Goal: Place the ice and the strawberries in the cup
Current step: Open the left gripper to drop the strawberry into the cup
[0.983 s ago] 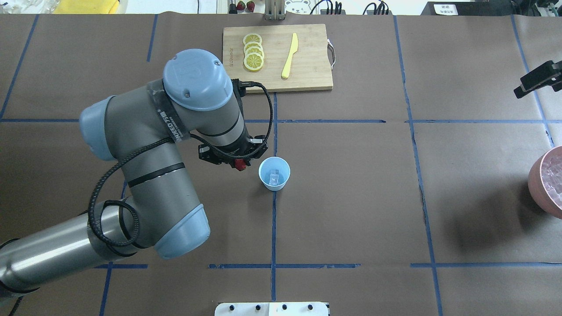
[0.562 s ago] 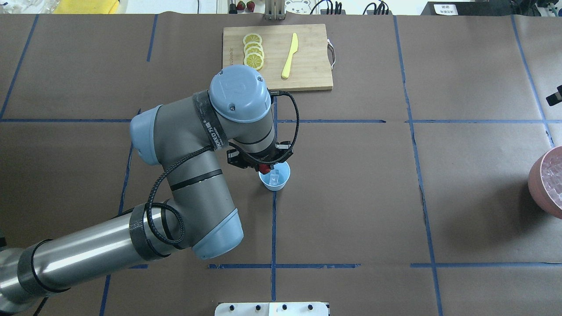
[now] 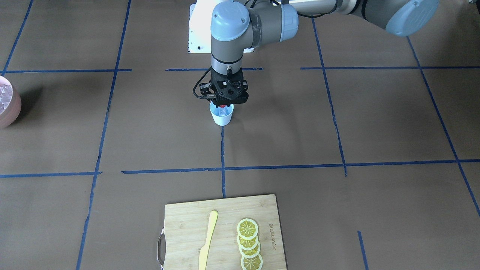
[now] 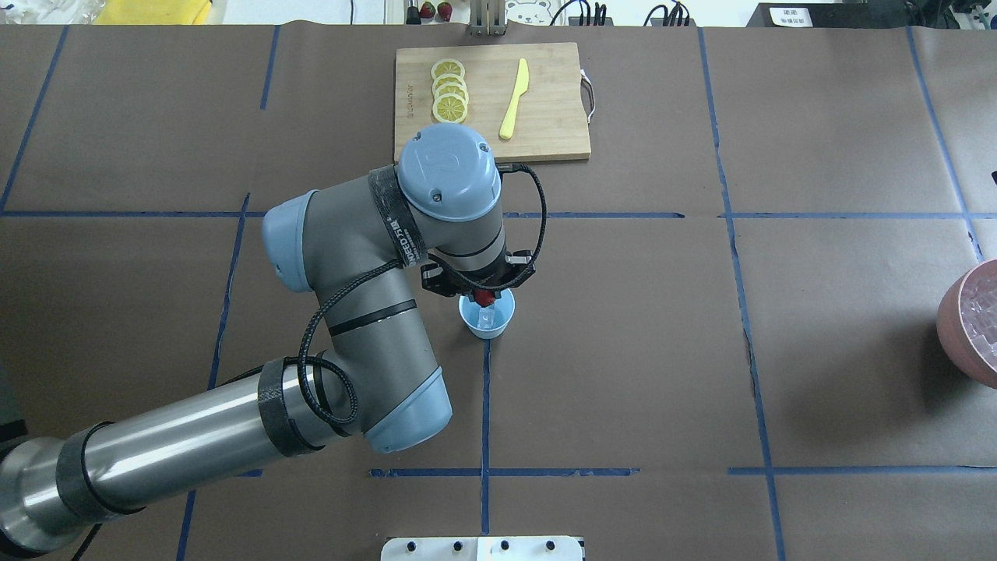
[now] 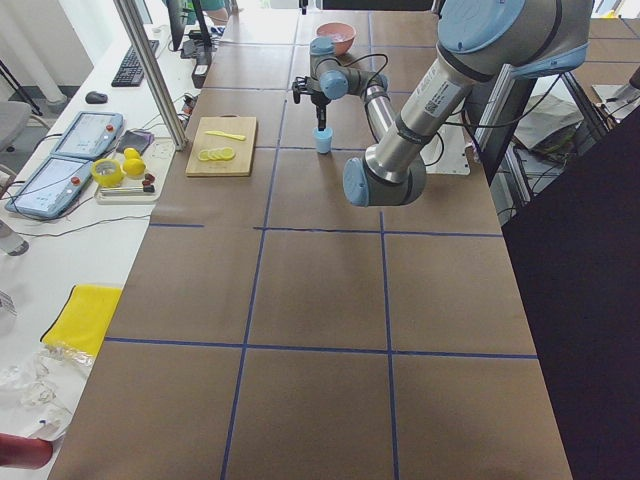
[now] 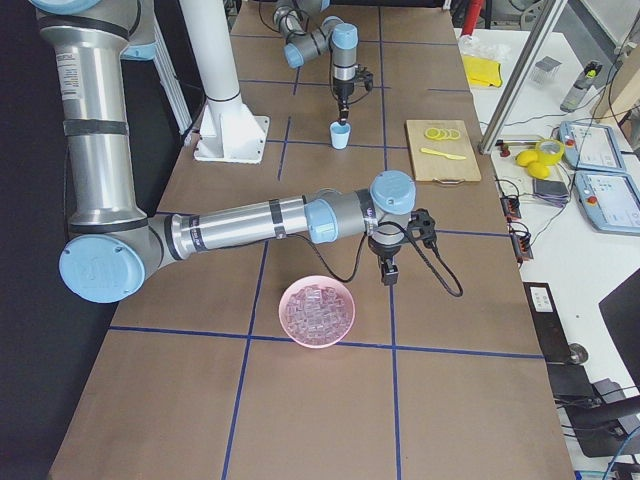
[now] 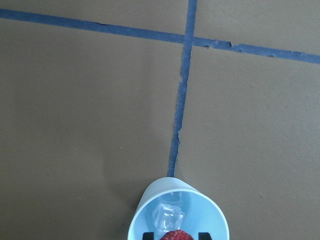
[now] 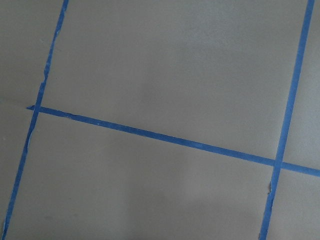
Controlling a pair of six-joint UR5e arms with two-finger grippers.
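The pale blue cup (image 4: 498, 322) stands near the table's middle on a blue tape line, with one ice cube (image 7: 169, 218) in its bottom. My left gripper (image 4: 484, 297) hangs just over the cup's mouth, shut on the dark-red strawberry (image 7: 175, 235), which sits over the near part of the rim in the left wrist view. The front-facing view shows the same gripper (image 3: 224, 105) directly above the cup (image 3: 222, 117). My right gripper (image 6: 388, 272) shows only in the exterior right view, beside the pink bowl; I cannot tell whether it is open or shut.
A pink bowl (image 4: 952, 326) full of ice cubes sits at the table's right edge. A wooden cutting board (image 4: 545, 136) at the back carries lemon slices (image 4: 449, 92) and a yellow knife (image 4: 514, 100). Two more strawberries (image 4: 435, 10) lie beyond the back edge.
My left arm has swung right, carrying the strawberry from left of the cup to over its mouth. The right gripper has left the overhead view at the right edge.
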